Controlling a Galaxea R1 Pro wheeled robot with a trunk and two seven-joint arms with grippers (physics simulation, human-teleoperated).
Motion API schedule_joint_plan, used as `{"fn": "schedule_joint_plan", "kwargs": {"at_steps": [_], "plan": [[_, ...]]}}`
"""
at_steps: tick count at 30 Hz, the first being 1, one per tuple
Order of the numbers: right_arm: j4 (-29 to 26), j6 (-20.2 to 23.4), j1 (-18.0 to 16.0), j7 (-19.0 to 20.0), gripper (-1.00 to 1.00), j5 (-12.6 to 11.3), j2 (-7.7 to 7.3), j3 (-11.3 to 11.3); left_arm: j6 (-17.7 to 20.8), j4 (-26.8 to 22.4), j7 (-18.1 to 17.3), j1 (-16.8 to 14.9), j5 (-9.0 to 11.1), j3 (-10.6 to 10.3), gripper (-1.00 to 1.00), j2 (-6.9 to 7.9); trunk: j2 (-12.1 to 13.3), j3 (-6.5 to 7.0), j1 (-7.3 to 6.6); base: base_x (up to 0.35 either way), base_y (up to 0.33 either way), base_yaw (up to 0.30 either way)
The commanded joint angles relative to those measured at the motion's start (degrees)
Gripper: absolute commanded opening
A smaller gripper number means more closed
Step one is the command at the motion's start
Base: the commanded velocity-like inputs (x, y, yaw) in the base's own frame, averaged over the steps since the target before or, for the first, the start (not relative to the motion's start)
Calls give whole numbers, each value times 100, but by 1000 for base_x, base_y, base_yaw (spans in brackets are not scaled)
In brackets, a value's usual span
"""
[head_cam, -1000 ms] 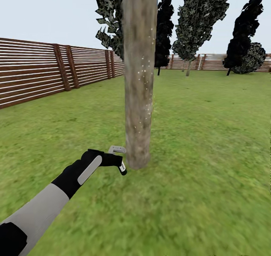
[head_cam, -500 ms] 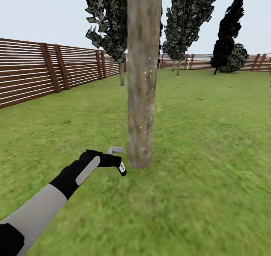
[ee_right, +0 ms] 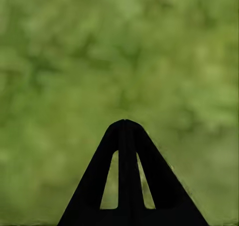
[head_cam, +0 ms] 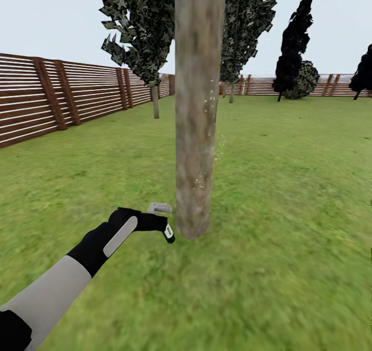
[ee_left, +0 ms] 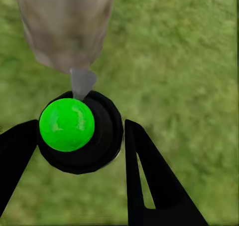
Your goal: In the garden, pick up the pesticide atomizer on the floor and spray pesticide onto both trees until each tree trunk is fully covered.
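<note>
Left gripper [head_cam: 161, 223] holds the atomizer [head_cam: 168, 232] low beside the near tree trunk [head_cam: 195, 108].

At the left runs a brown slatted fence [head_cam: 41, 100]; one grey and black arm reaches over the lawn [head_cam: 289, 196], its jaws clamped on the one small atomizer, whose long axis slants down and toward the trunk's foot, black tip lowest. In the left wrist view its round black body carries a green cap [ee_left: 66, 124], with a grey nozzle [ee_left: 82, 83] aimed at the trunk base. A few white pesticide specks [head_cam: 209, 103] dot the trunk's right side. Two leafy trees stand behind it, three darker ones far right. The whole view has swung since a second ago; the background trees sit further left. The right gripper [ee_right: 126, 123] hangs over grass, jaws together.
</note>
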Motion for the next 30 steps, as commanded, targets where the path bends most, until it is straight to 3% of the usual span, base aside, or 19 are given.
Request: {"fn": "schedule_joint_plan", "kwargs": {"at_steps": [1, 9, 18, 30], "plan": [[-17, 34, 2, -7, -100, -48, 0, -1, 11, -12, -10, 3, -7, -9, -100, 13, -2, -5, -1, -33, 331, -213], [-18, 34, 0, -7, -100, -40, 16, 1, 11, -31, -10, 13, -7, -9, -100, 126, -2, -5, -1, -96, 319, -119], [-18, 29, 3, -7, -100, -22, 20, 9, 12, -51, -9, 39, -7, -10, -100, 129, -2, -5, -1, 233, 190, -133], [-18, 33, 3, -10, -100, -30, 25, 9, 13, -109, -7, 48, -7, -10, -100, 129, -2, -5, -1, 20, 216, -143]]}}
